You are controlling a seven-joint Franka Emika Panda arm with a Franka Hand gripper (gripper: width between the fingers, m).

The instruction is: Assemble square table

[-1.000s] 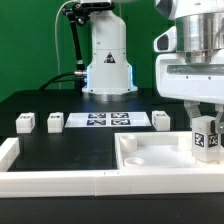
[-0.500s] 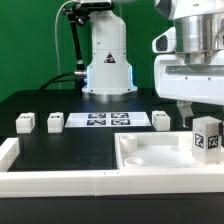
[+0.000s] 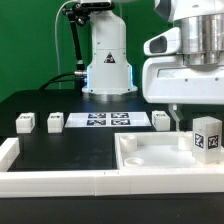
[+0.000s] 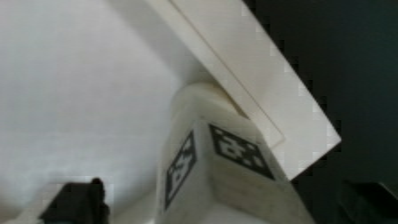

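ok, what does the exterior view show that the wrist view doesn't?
Exterior only: three loose legs on the table, the marker board, the L-shaped rail, the arm's base. Wrist only: tags on two faces of the upright leg, close up, with the rim running beside it. Both: that leg standing in the square panel, near its corner.
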